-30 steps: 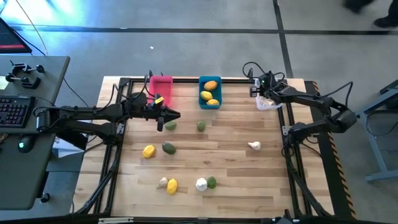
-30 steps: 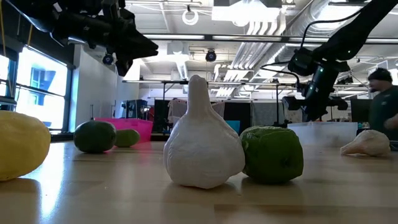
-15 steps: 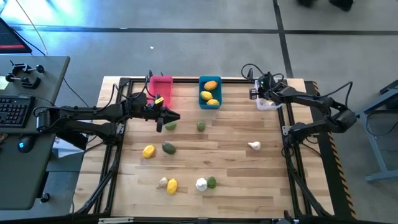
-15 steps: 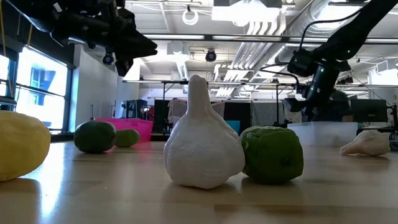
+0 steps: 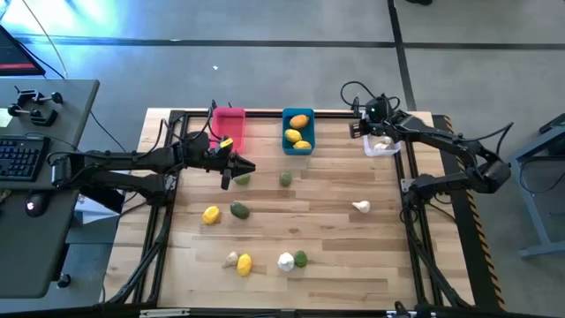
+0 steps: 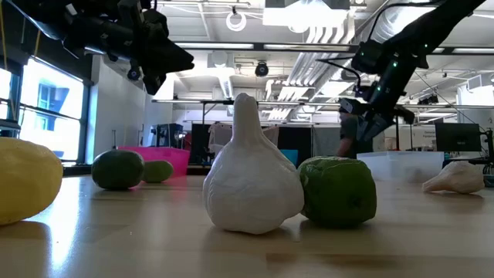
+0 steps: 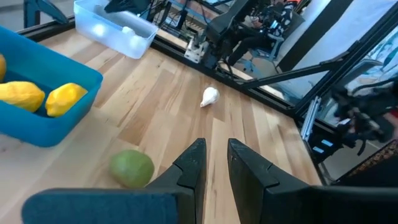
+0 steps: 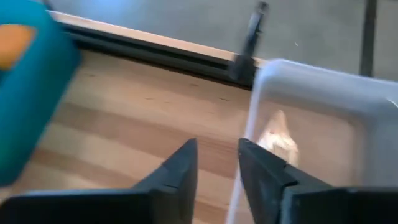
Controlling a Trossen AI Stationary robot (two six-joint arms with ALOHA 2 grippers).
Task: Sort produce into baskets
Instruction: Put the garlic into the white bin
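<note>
While a garlic (image 8: pixel 278 140) is lying loose in the white bin (image 8: pixel 323 87), the right gripper (image 8: pixel 216 163) is hanging over its rim, narrowly parted and empty, and should rise clear before seeking the stray garlic (image 5: pixel 361 207); the left gripper (image 5: pixel 250 165), near-closed and empty, is hovering beside the pink bin (image 5: pixel 231 124).

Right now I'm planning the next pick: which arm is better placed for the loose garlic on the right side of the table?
Right. The right gripper hangs empty over the white bin, on the same side as that garlic. The left gripper hovers by the pink bin, across the table.
</note>
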